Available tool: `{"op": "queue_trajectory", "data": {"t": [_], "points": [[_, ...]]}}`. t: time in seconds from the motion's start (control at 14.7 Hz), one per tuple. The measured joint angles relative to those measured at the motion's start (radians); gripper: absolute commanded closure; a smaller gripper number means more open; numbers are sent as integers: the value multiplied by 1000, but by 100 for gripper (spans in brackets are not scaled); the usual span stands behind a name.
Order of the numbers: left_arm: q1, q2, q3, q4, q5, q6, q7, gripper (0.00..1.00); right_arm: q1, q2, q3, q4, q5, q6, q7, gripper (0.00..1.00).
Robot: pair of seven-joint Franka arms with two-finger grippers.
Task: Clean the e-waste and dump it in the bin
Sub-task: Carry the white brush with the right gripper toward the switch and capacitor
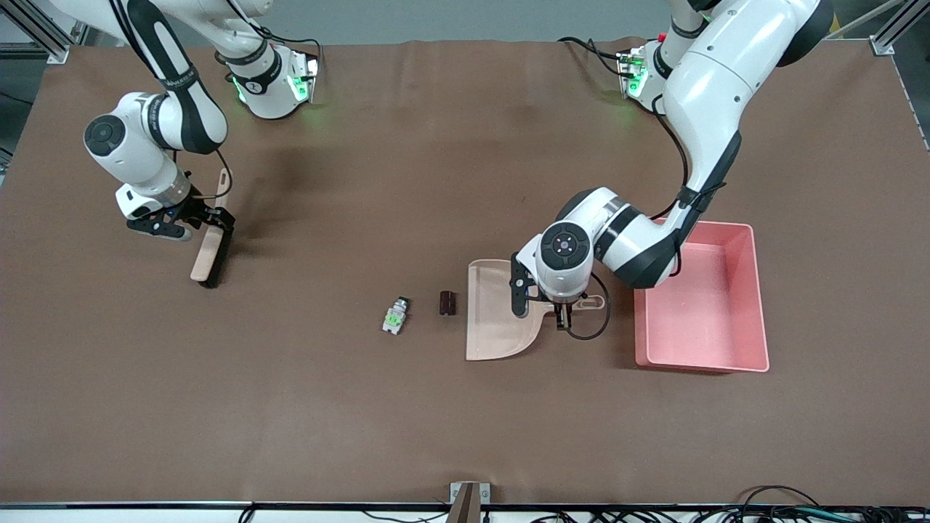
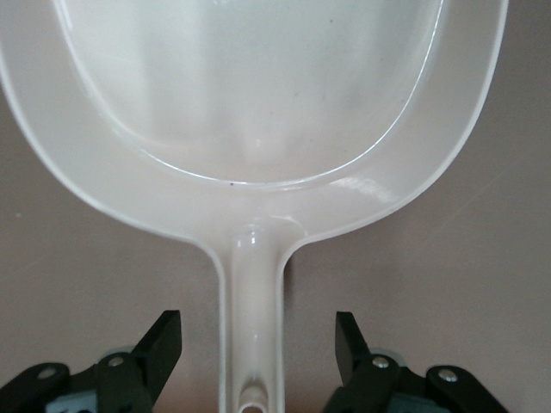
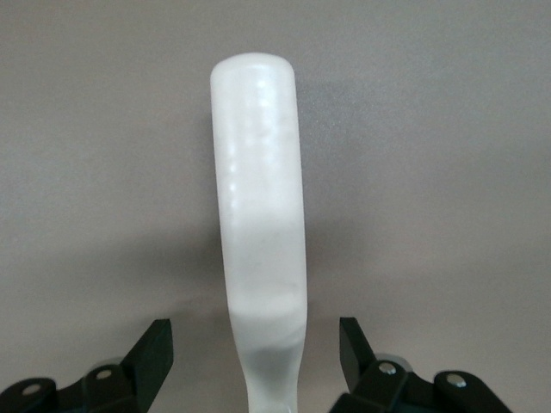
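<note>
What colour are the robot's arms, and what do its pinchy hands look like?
Both arms are glossy white with rounded shells and black bands at the joints. Each joint cap carries a dark round disc. Thin black cables loop along them. The left gripper and right gripper are black, with two flat fingers each. Green lights glow at the bases.

Left gripper (image 2: 256, 348): fingers spread, dustpan handle (image 2: 251, 327) lies between them with free room on both sides. The bin (image 1: 755, 290) wall stands just beside it. Right gripper (image 3: 254, 357): fingers spread, brush handle (image 3: 258, 232) between them; bare table (image 3: 448, 172) surrounds it.
</note>
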Motion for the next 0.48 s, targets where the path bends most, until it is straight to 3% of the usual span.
{"op": "queue_trajectory", "data": {"t": [0.48], "points": [[-11,21,0,0,17,8,2,37,-5,26,0,19,0,3,0,41]]}}
